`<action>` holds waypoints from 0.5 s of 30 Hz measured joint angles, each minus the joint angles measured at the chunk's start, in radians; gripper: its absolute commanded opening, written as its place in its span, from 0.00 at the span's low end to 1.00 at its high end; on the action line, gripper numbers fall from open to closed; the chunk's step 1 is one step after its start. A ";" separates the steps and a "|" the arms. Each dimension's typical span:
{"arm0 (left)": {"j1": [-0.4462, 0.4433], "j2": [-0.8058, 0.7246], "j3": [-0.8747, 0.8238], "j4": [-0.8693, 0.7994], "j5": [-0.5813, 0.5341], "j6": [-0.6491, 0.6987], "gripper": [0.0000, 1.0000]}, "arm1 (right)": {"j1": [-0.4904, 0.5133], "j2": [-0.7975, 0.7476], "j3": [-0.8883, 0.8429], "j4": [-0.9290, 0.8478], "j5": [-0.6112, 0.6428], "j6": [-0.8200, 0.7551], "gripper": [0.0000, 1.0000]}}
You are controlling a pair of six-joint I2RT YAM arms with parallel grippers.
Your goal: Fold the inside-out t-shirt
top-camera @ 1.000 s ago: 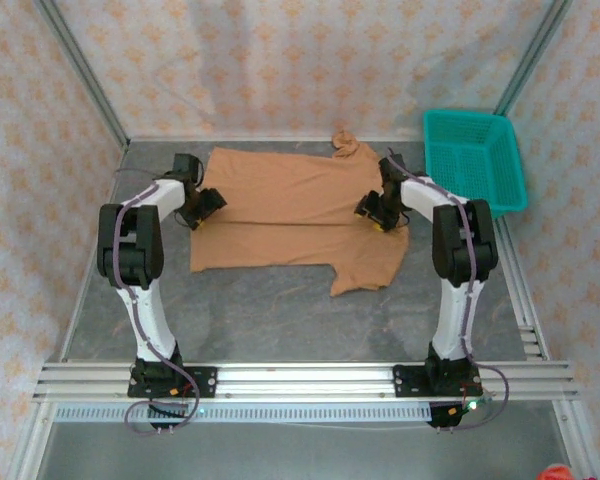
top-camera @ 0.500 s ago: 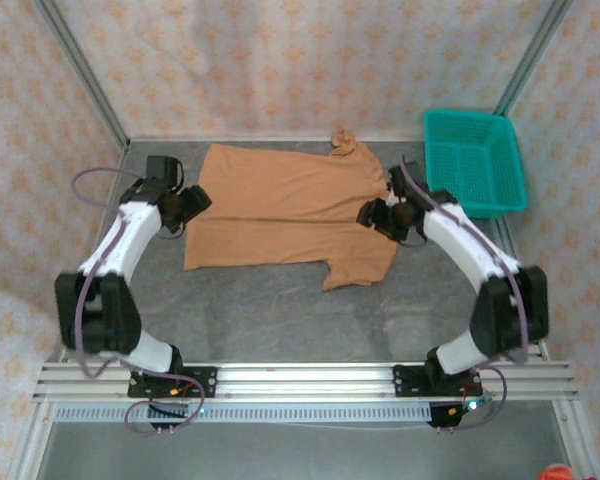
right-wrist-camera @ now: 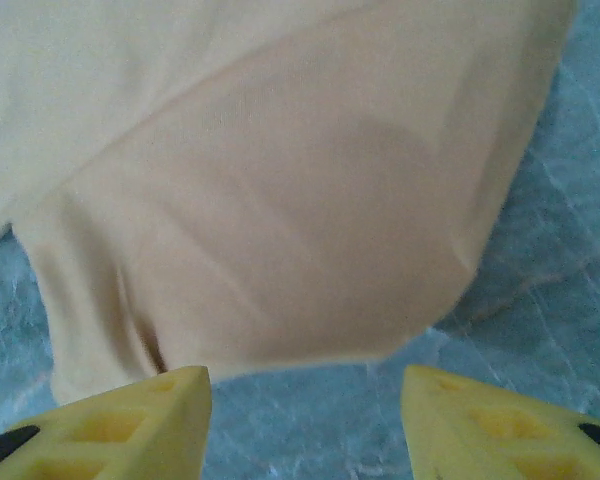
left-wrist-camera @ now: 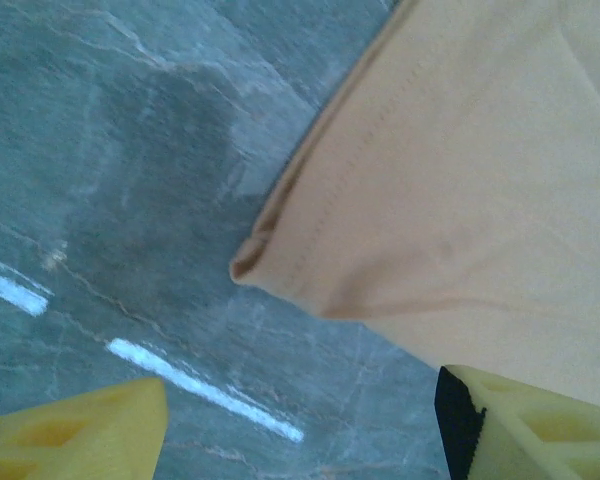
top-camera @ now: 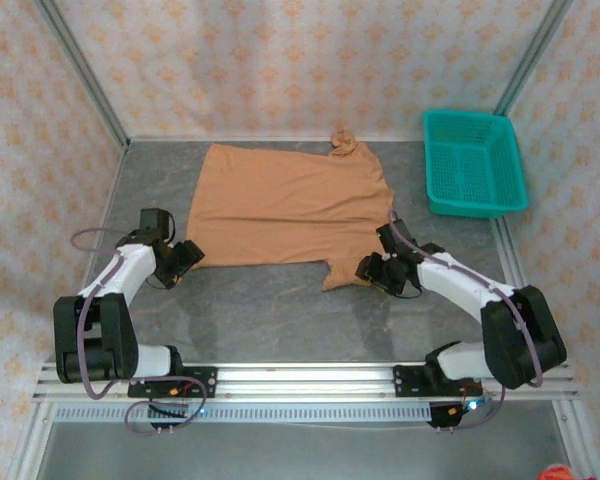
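Inside-out t-shirt (top-camera: 285, 210) lies flat (grey table (top-camera: 270, 315)); left gripper (top-camera: 188, 256) and right gripper (top-camera: 366, 271), jaws spread empty, flank its near corners.

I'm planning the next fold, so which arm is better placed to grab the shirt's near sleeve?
Right: the right claw, open, sits at the shirt's near sleeve; the left claw is across at the hem corner.

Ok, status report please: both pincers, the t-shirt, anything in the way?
Left pincer open at t-shirt corner. Right pincer open at its sleeve. Nothing held, cloth flat. Teal basket apart, far right.
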 measured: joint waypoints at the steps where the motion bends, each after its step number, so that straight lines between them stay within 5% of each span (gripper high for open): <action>1: 0.011 0.005 -0.006 0.016 0.005 0.000 0.70 | 0.000 0.022 0.000 0.026 0.004 0.008 0.53; 6: 0.029 0.048 -0.029 0.089 0.015 -0.019 0.59 | 0.000 0.110 0.012 0.079 0.026 0.035 0.42; 12: 0.029 0.109 -0.030 0.169 0.034 -0.040 0.23 | -0.005 0.124 0.026 0.025 0.056 0.041 0.07; 15: 0.029 0.127 -0.030 0.176 0.033 -0.040 0.11 | -0.006 0.120 0.029 0.033 0.047 0.039 0.00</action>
